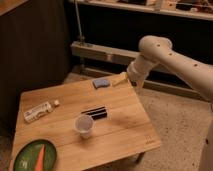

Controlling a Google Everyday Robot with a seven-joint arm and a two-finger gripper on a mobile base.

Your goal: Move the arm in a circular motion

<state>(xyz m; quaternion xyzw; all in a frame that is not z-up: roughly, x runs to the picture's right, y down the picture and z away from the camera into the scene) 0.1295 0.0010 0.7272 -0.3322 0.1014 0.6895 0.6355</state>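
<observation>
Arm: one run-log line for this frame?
arm: enters from right | end effector: at table far edge, beside blue sponge | cup: upright mid-table, apart from arm

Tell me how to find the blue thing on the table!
Start at the wooden table. Look along its far edge, where the arm ends in its gripper; the blue sponge lies right beside that tip. It is the only blue thing there, unlike the clear cup and black bar nearer the middle.

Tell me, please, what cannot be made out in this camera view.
- Arm: base cut off by the right edge.
- Tool, beside the blue sponge: its exact height above the table cannot be told.
- Green plate: cut by the bottom edge.
- White bottle: print too small to read.
</observation>
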